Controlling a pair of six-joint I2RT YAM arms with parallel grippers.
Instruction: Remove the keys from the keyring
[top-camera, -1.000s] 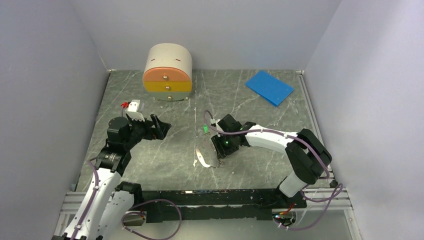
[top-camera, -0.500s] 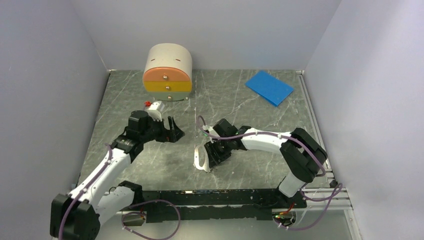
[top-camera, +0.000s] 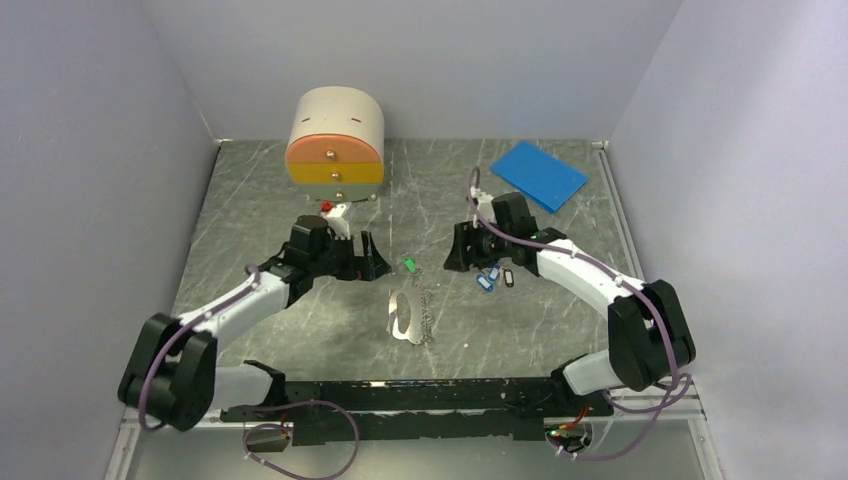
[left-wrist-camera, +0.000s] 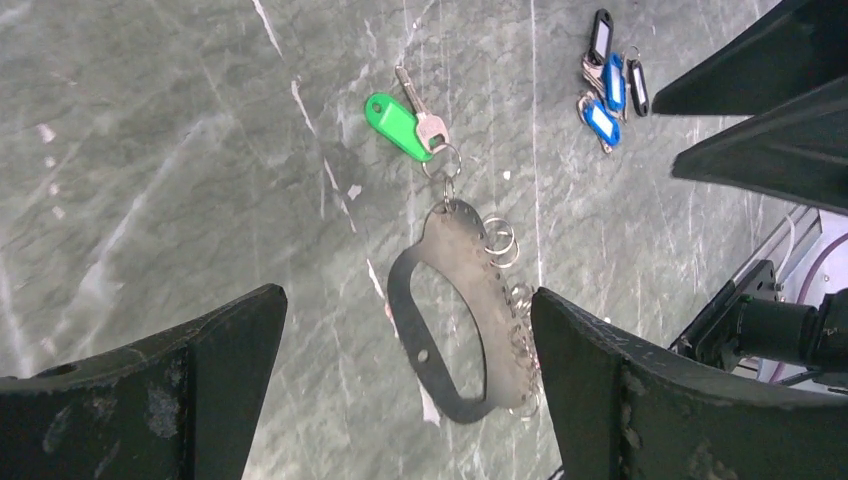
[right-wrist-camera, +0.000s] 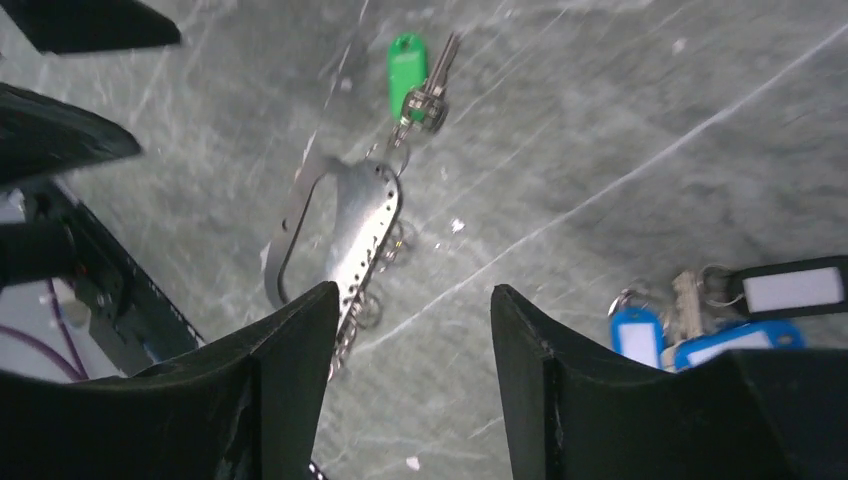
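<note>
Black and spread wide apart, the left jaws are holding nothing, their fingertips (left-wrist-camera: 245, 330) hanging above the counter (top-camera: 300, 330) on either side of the keyring (left-wrist-camera: 478, 285) as the left wrist camera sees it. The right jaws are gaping too, gripping nothing and hovering over the grey marbled stone, with their fingertips (right-wrist-camera: 300, 330) framing the same loop from the other side. Between the two arms the keyring is lying flat. It is a shiny silver metal loop with a row of small rings hanging along one edge. The keys (left-wrist-camera: 400, 125), a bright green tag with a silvery key beside it, are lying at the far end of the loop. Their small ring is touching that end and seemingly linking to it. A bunch of blue and black tags (top-camera: 492, 277) is sitting apart from the loop, just beside the right jaws. Farther back, a rounded drawer unit (top-camera: 335, 145) with orange and yellow fronts is standing near the back wall. A blue sheet (top-camera: 538, 175) is lying flat toward the far right corner.
</note>
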